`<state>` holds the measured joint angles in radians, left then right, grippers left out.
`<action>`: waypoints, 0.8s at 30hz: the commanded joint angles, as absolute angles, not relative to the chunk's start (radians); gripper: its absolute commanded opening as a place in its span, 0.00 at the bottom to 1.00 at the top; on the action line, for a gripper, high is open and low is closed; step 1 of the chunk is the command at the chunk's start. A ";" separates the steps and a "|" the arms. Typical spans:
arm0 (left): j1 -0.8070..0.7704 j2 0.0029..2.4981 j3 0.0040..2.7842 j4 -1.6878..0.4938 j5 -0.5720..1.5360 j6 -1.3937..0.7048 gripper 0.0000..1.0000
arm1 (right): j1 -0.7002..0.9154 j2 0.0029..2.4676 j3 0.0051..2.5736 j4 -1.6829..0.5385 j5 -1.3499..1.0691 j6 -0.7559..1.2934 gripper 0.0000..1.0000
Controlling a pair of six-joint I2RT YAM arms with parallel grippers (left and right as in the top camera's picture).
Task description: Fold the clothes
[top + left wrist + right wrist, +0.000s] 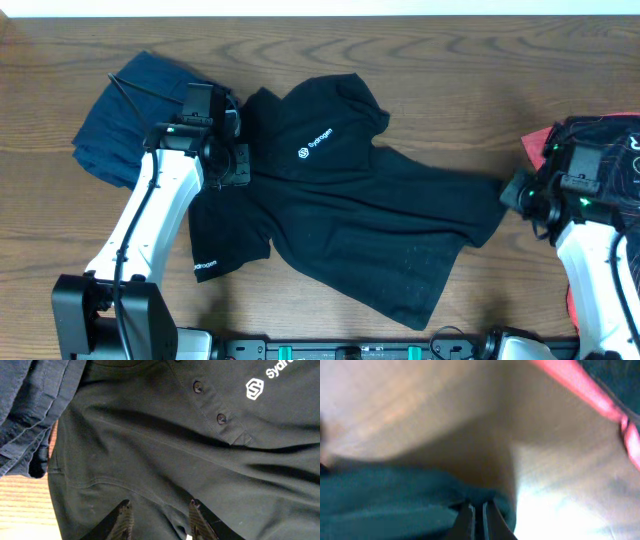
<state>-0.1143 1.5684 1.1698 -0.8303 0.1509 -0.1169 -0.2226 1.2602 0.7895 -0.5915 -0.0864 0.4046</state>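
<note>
- One thin pinch: right gripper (476, 510) shut on black shirt (350, 200) at its right edge; may slip out.
- Half wide, holding nothing: left gripper (159, 512); may bunch cloth.

Dark wood-grain table (450, 70), white strip (320, 6) along its far edge, black rail (350, 350) with green marks at near edge

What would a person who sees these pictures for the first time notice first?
A black shirt with a white chest logo lies spread across the middle of the wooden table. The right gripper has its jaws shut on the shirt's right corner, beside a black-and-coral garment at the table's right edge.
</note>
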 commanded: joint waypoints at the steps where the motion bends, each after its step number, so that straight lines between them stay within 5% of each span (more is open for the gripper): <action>1: -0.116 1.554 1.173 -0.837 0.150 -0.126 0.39 | -0.262 1.261 0.802 -0.537 -0.046 0.494 0.01; 16: -0.210 1.554 1.173 -0.822 0.211 0.017 0.44 | -0.444 1.386 0.802 -0.437 -0.035 0.572 0.01; 24: -0.339 1.579 1.173 -0.551 0.221 0.101 0.46 | -0.444 1.386 0.802 -0.471 -0.094 0.535 0.01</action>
